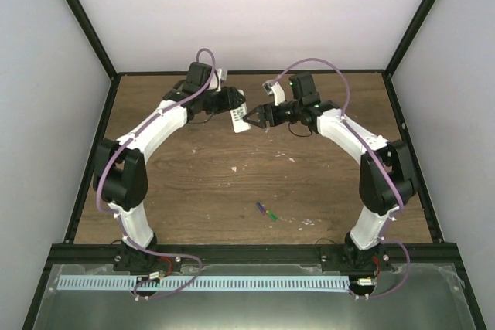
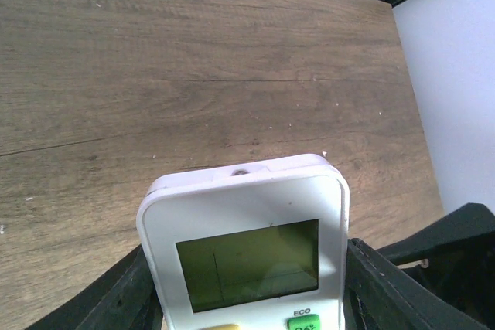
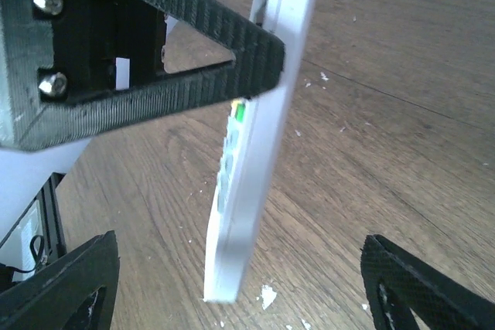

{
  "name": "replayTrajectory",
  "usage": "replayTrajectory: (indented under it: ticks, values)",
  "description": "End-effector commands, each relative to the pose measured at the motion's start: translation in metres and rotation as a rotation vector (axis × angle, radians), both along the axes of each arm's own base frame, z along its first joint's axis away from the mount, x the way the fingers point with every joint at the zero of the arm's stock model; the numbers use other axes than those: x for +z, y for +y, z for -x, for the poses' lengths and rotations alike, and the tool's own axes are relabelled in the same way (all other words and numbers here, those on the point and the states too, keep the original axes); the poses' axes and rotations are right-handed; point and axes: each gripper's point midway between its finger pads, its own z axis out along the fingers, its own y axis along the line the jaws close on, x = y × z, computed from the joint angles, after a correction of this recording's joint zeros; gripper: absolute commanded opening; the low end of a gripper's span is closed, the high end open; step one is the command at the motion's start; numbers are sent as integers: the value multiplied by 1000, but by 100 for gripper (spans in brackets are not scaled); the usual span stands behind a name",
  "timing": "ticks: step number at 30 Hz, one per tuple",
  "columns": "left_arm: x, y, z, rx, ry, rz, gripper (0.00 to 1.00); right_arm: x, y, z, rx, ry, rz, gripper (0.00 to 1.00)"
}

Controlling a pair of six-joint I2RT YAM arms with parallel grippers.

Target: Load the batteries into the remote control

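Remote control (image 2: 247,229) is up off the table (image 1: 193,183), and I have it clamped across its width in the left gripper (image 2: 249,268). A black finger (image 2: 124,299) presses on each long edge. Through the left wrist camera I look straight at its face, with the yellow-green display and a green ECO button (image 2: 303,322) just below it. The display end is clear of the fingers.

From the right wrist camera I see the same remote edge-on and tilted, with its buttons in a row down the left-hand side. One ribbed finger (image 3: 193,44) of the left gripper crosses it beside the green button.

The right gripper (image 3: 240,249) stands wide. Its two dark fingers (image 3: 69,284) sit at the lower corners of that view, with the remote's lower end between them, and neither one touches it. From above, the two grippers meet over the far half of the table, nearly tip to tip, with the remote at the join.

The purple-blue battery (image 1: 261,207) and the green battery (image 1: 272,215) lie on the wood nearer the arm bases, just beside each other in a rough line and well apart from the remote. Small white flecks (image 3: 267,295) are scattered on the boards beneath the grippers.
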Motion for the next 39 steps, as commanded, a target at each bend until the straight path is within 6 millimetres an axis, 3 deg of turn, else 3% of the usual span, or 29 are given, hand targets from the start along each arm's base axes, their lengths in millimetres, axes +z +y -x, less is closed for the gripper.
replayTrajectory:
  ticks: [1,12,22,39]
  values:
    - [23,-7,-7,27,-65,12,36,1,20,5,61,47,-8,76]
    - [31,-6,-12,47,-109,-22,30,-17,30,9,101,94,30,66]
    - [31,-4,-11,69,-112,-34,27,-14,32,-5,70,69,45,53]
    - [29,-8,-11,70,-114,-26,27,-12,40,-8,94,75,6,30]
